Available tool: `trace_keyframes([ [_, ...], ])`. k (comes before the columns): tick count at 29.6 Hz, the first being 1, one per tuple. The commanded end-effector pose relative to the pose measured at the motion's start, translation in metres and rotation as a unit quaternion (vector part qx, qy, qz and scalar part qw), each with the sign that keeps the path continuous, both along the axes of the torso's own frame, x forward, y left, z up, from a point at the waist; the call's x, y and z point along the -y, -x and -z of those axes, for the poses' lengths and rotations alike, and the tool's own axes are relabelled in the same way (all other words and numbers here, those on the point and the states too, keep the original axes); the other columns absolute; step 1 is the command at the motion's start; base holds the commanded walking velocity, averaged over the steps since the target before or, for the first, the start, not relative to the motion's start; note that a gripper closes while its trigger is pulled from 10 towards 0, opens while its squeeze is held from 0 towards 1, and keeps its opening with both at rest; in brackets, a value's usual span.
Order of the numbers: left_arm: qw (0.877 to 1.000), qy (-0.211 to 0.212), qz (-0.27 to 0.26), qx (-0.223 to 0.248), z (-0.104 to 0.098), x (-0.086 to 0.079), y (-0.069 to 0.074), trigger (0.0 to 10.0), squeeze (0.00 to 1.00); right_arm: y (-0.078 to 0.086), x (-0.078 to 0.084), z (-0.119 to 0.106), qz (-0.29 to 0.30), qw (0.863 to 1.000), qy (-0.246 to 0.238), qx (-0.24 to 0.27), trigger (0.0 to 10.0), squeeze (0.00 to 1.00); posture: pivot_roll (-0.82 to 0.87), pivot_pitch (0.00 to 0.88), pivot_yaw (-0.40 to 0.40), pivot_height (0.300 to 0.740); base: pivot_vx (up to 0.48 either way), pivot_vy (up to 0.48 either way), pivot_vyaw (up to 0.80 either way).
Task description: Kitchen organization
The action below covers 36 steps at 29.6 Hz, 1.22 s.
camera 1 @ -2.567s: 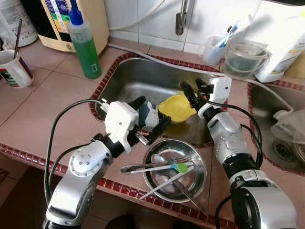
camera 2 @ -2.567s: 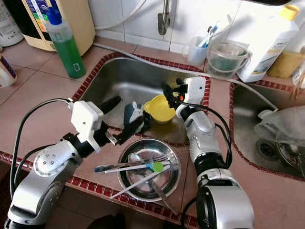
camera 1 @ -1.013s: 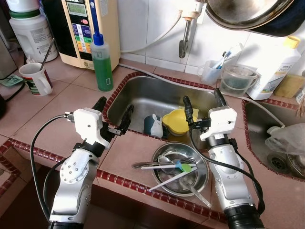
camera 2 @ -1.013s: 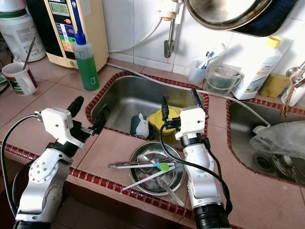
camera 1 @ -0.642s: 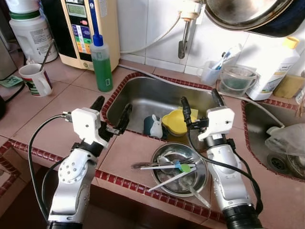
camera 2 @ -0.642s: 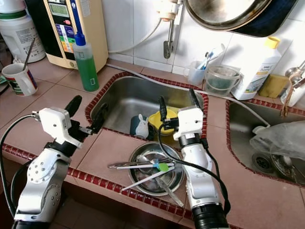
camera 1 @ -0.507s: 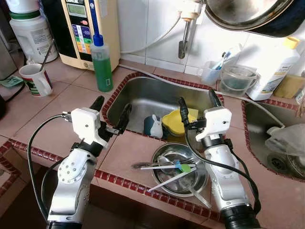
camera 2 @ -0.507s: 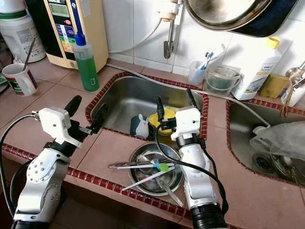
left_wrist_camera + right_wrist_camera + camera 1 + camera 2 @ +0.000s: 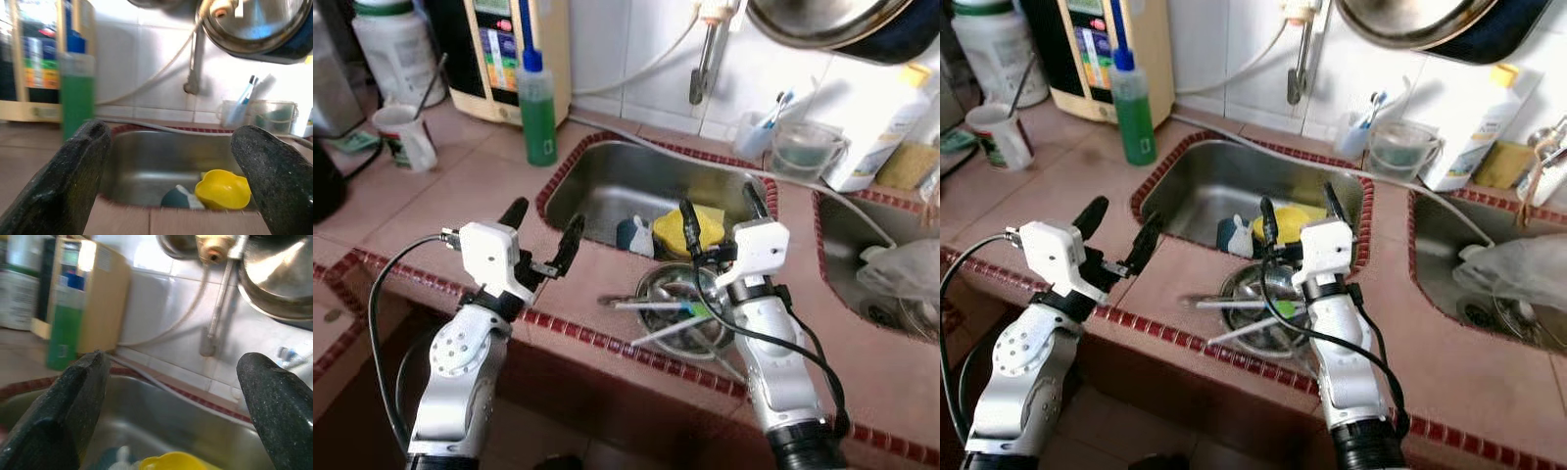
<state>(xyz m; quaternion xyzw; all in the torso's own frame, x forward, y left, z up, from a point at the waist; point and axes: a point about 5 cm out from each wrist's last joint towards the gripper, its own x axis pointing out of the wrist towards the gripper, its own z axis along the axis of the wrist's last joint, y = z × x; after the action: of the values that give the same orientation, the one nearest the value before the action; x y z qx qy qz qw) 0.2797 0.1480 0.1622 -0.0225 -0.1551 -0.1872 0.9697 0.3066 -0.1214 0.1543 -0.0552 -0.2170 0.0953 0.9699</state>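
The left tool (image 9: 542,229) hangs over the tiled bench (image 9: 440,211) at about 9 o'clock of the sink (image 9: 607,186), its two black fingers spread wide with nothing between them. The right tool (image 9: 717,217) stands above the near rim of the sink, fingers pointing up and likewise spread apart, empty.

In the sink, toward its 5 o'clock corner, lies a yellow bowl (image 9: 705,227), and just beside it at 9 o'clock a small dark blue thing with a white top (image 9: 633,235). The left wrist view shows the same pair in the basin, the yellow bowl (image 9: 222,188) touching or nearly touching the blue thing (image 9: 177,198); which, I cannot tell.

At 6 o'clock of the sink, on the bench edge, sits a steel bowl (image 9: 671,294), partly hidden by the right arm. Several utensils (image 9: 646,305) lie across it, their handles poking out toward 9 o'clock, one with a green part (image 9: 1285,309).

A green soap bottle (image 9: 538,108) stands upright at 10 o'clock of the sink, before a beige appliance (image 9: 514,44). Farther toward 9 o'clock a mug (image 9: 406,137) holds a straw. At 1 o'clock of the sink stand a clear cup with a toothbrush (image 9: 759,122), a clear tub (image 9: 798,147) and a white jug (image 9: 881,122). A tap (image 9: 705,54) hangs from the tiled wall at 12 o'clock, with a dark pan (image 9: 842,20) above.
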Motion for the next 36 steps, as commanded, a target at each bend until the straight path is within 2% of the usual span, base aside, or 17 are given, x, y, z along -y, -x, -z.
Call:
trace_keyframes([
  [1, 1.0, 0.002, 0.003, 0.002, -0.0012, 0.0011, 0.0023, 10.0, 0.0, -0.0001, 0.0004, -0.0056, -0.001, 1.0, 0.0, 0.009, 10.0, 0.0, 0.09, 0.02, -0.026, 0.74, -0.289, 0.0, 0.0],
  [5, 1.0, 0.002, 0.004, 0.002, -0.0015, 0.001, 0.0025, 10.0, 0.0, -0.0001, 0.0001, -0.0055, -0.002, 1.0, 0.0, 0.008, 10.0, 0.0, 0.09, 0.02, -0.026, 0.74, -0.277, 0.0, 0.0],
  [12, 1.0, -0.003, 0.012, 0.009, -0.004, 0.0013, 0.0029, 10.0, 0.0, -0.0005, -0.0007, -0.005, -0.002, 1.0, 0.002, 0.008, 10.0, 0.0, 0.1, 0.022, -0.026, 0.74, 0.0, 0.0, 0.0],
  [18, 0.999, -0.012, 0.032, 0.011, -0.0039, -0.0005, 0.0042, 10.0, 0.0, 0.0012, -0.0017, -0.0013, -0.006, 1.0, 0.01, 0.003, 10.0, 0.0, 0.09, 0.035, -0.022, 0.74, 0.0, 0.0, 0.0],
  [22, 0.998, -0.03, 0.051, 0.011, -0.0021, 0.0031, 0.0055, 10.0, 0.0, 0.0023, -0.0006, 0.0, -0.005, 1.0, 0.013, 0.0, 10.0, 0.0, 0.09, 0.045, -0.019, 0.74, 0.0, 0.0, 0.0],
  [25, 0.997, -0.025, 0.068, 0.007, -0.0017, 0.0067, 0.0067, 10.0, 0.0, 0.002, 0.0, -0.0005, -0.003, 1.0, 0.014, 0.0, 10.0, 0.0, 0.08, 0.054, -0.015, 0.74, 0.0, 0.0, 0.0],
  [28, 0.997, -0.011, 0.079, 0.006, -0.0023, 0.009, 0.0072, 10.0, 0.0, 0.0021, 0.0011, -0.0003, 0.0, 1.0, 0.013, 0.0, 10.0, 0.0, 0.08, 0.058, -0.013, 0.74, 0.0, -0.349, 0.0],
  [36, 0.997, -0.01, 0.076, 0.007, -0.0035, 0.0085, 0.0063, 10.0, 0.0, 0.002, 0.002, -0.0007, 0.002, 1.0, 0.014, 0.0, 10.0, 0.0, 0.08, 0.063, -0.02, 0.74, 0.0, -0.465, 0.0],
])
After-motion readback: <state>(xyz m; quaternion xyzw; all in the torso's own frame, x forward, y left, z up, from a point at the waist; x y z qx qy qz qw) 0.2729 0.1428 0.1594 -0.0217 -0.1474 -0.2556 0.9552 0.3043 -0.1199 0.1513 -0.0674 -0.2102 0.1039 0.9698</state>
